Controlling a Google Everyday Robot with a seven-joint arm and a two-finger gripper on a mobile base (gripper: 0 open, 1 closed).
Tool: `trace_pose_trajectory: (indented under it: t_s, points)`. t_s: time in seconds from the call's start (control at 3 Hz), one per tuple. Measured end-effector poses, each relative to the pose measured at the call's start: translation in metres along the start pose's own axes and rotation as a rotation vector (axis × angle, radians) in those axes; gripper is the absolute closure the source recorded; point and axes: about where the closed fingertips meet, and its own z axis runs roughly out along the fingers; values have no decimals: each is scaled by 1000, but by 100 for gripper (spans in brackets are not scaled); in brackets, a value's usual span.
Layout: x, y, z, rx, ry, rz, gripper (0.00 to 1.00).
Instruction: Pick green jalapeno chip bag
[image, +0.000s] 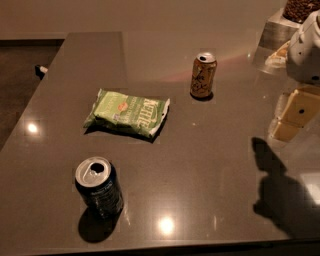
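crinkly chip bag (127, 113), glossy table (210, 165), plastic claw (293, 120) at right

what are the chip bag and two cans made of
The green jalapeno chip bag looks like thin plastic film, crinkled and glossy. The gold can and dark blue can: likely aluminium, silvery pull-tab tops. The gripper, at the right edge, looks like cream plastic.
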Motion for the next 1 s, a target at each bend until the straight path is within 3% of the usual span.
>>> trace_pose_trajectory:
  t_s: [1.0]
  points:
    - [-23, -9, 5, -6, -55, -14, 0]
